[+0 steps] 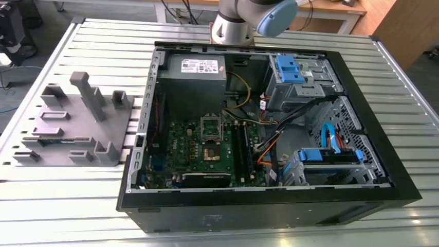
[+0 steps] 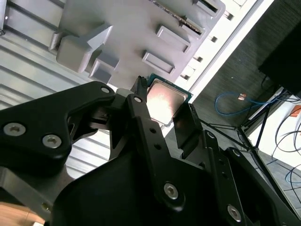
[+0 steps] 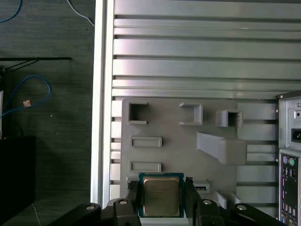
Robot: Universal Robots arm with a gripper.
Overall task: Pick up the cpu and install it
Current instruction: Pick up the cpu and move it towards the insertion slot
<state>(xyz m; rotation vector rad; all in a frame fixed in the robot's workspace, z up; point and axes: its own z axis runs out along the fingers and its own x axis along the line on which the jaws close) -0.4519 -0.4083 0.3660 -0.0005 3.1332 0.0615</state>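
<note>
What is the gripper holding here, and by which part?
The cpu, clamped by the gripper across two opposite side edges, its metal top uncovered, over the grey holder tray.

I work over a table [image 1: 61, 206] of pale ribbed metal slats. Past its edge lies a dark grey carpet floor [image 3: 51, 141] with a looped blue cable [image 3: 27, 102]; wooden furniture [image 1: 404, 25] stands beyond.

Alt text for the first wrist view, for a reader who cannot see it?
The gripper holds the cpu, a square chip with a silvery top and green edge, above a grey tray of moulded pockets. The tray lies on a slatted metal table, with a computer case beside it and dark floor past the table's edge.
</note>
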